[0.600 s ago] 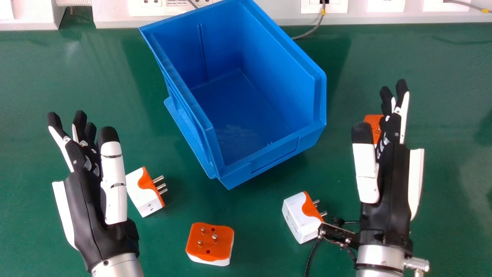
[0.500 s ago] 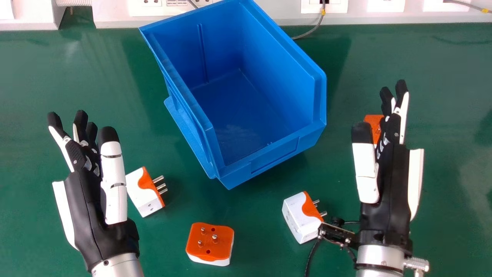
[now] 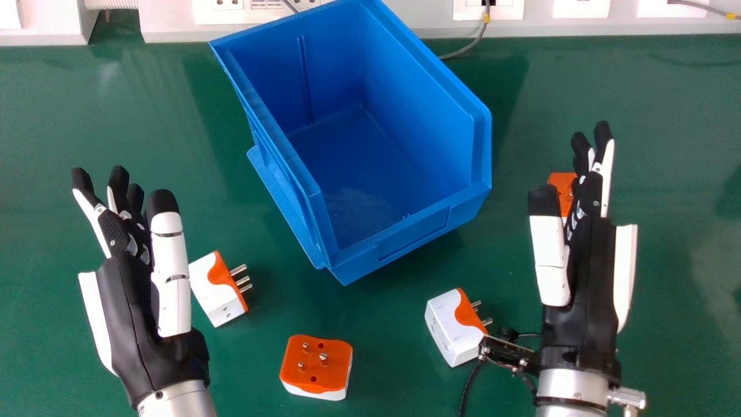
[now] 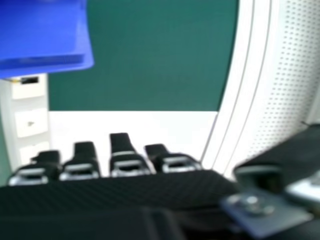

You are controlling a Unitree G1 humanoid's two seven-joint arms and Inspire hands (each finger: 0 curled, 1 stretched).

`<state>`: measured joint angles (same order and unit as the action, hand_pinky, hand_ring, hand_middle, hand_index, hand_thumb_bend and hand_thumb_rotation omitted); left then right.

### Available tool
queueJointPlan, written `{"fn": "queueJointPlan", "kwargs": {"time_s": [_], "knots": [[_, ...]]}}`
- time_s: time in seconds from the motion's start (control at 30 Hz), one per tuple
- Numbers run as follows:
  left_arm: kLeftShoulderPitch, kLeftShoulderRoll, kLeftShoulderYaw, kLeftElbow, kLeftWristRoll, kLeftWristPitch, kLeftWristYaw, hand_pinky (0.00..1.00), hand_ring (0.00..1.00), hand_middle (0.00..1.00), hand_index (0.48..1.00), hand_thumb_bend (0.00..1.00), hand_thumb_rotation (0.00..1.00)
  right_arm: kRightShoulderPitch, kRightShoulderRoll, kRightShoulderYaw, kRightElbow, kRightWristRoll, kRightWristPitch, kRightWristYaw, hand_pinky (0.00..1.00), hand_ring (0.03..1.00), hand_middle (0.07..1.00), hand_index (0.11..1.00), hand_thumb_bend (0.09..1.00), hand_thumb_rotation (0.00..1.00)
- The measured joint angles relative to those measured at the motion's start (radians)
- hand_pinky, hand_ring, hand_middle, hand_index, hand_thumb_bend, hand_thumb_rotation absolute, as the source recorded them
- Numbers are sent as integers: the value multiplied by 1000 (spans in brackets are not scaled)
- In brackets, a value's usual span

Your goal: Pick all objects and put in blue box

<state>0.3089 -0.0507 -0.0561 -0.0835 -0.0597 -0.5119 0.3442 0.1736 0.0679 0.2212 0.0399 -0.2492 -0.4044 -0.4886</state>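
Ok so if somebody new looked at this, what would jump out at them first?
Probably the big blue box, sitting open at the far middle of the green table. Next, the two black and white robot hands, left and right, one on either side of it. Then the orange and white plug adapters, like the prongs-up one nearest the robot.

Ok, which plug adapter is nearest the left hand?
The adapter just right of the left hand, pins pointing away from it; the others lie farther off.
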Motion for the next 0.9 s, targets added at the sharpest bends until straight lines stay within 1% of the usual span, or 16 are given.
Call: {"fn": "queueJointPlan", "kwargs": {"time_s": [0.17, 0.27, 0.3, 0.37, 0.4, 0.47, 0.5, 0.53, 0.57, 0.6, 0.63, 0.67, 0.7, 0.73, 0.8, 0.9], "knots": [[0, 0, 0, -1, -1, 0, 0, 978, 992, 992, 990, 459, 745, 0, 0, 0, -1, -9, 6, 1, 989, 977, 950, 987, 665, 1000], [0, 0, 0, -1, -3, 0, -2, 983, 995, 994, 992, 441, 744, 8, -9, 9, -54, -43, 110, 66, 958, 959, 951, 977, 665, 1000], [0, 0, 1, -1, -3, 0, -1, 983, 995, 994, 992, 441, 744, 8, -10, 10, -57, -43, 117, 75, 958, 959, 951, 977, 665, 1000], [0, 0, -1, 0, 0, -1, -1, 978, 991, 990, 989, 457, 742, 12, -94, 31, -149, -136, 290, 224, 928, 947, 947, 969, 670, 981], [0, 0, -1, 0, 0, -2, -1, 975, 989, 988, 988, 464, 741, 12, -118, 41, -165, -157, 317, 256, 923, 945, 942, 961, 679, 954], [0, 0, -1, 0, 1, -3, 1, 975, 989, 988, 988, 464, 741, 14, -201, 67, -220, -255, 433, 375, 923, 945, 942, 961, 679, 954], [0, 0, 0, 0, 1, -3, 2, 973, 987, 987, 986, 468, 740, 13, -218, 71, -231, -284, 459, 401, 920, 941, 935, 954, 689, 923], [0, 1, -1, 0, 0, -2, 4, 973, 987, 987, 986, 468, 740, 4, -267, 98, -250, -376, 520, 472, 920, 941, 935, 954, 689, 923], [1, 1, -2, 0, 0, -2, 4, 973, 987, 987, 986, 468, 740, 4, -280, 104, -256, -403, 537, 489, 920, 941, 935, 954, 689, 923], [1, 1, -2, 0, 0, -1, 4, 973, 987, 987, 986, 468, 740, -1, -311, 129, -275, -508, 602, 551, 920, 941, 935, 954, 689, 923], [1, 1, -3, 0, 0, -1, 4, 973, 987, 987, 986, 468, 740, -2, -323, 139, -277, -544, 628, 576, 920, 941, 935, 954, 689, 923], [1, 2, -3, 0, 0, -1, 5, 972, 986, 985, 984, 472, 739, -3, -334, 160, -287, -636, 683, 621, 901, 934, 930, 944, 715, 890], [1, 1, -4, 0, 0, -1, 5, 970, 986, 985, 983, 472, 738, -4, -339, 177, -291, -708, 728, 653, 887, 931, 924, 931, 750, 818], [2, 1, -6, 0, 0, -1, 5, 968, 987, 985, 982, 477, 738, -4, -339, 197, -299, -789, 777, 690, 872, 938, 921, 913, 846, 616], [6, 1, -9, -1, 0, -1, 6, 967, 987, 985, 980, 484, 732, -7, -333, 226, -323, -901, 845, 751, 865, 945, 925, 913, 897, 526], [9, 1, -15, -4, 0, -1, 6, 958, 981, 980, 973, 464, 734, -23, -322, 235, -344, -967, 881, 810, 872, 958, 936, 918, 938, 463]]}}
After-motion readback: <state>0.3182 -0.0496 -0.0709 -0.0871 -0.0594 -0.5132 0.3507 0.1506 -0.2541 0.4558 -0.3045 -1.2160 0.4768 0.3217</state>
